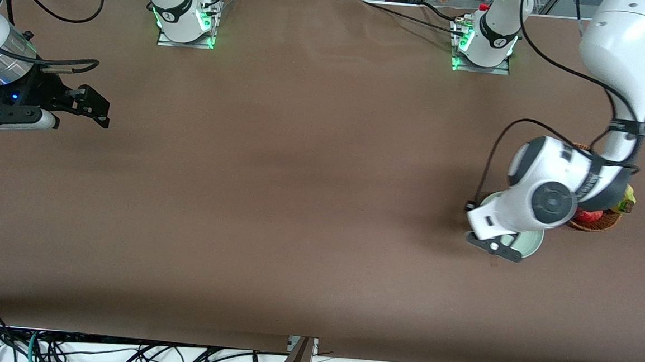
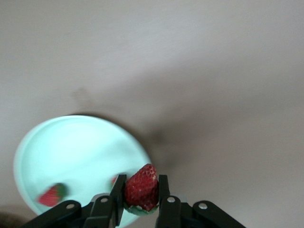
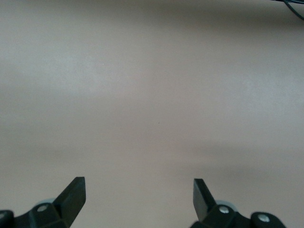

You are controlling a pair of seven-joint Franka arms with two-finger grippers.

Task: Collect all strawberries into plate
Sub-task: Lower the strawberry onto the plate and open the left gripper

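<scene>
Strawberry (image 2: 141,187) pinched in the left hand (image 2: 141,197), hanging over the rim of the mint-green plate (image 2: 71,147) at the left arm's end of the worktop (image 1: 299,202). Another strawberry (image 2: 51,194) already lies in the plate (a third red bit is mostly hidden by a finger). The wicker basket (image 1: 600,222) sits beside it. The right hand (image 3: 138,192) waits with fingers spread over bare worktop.
</scene>
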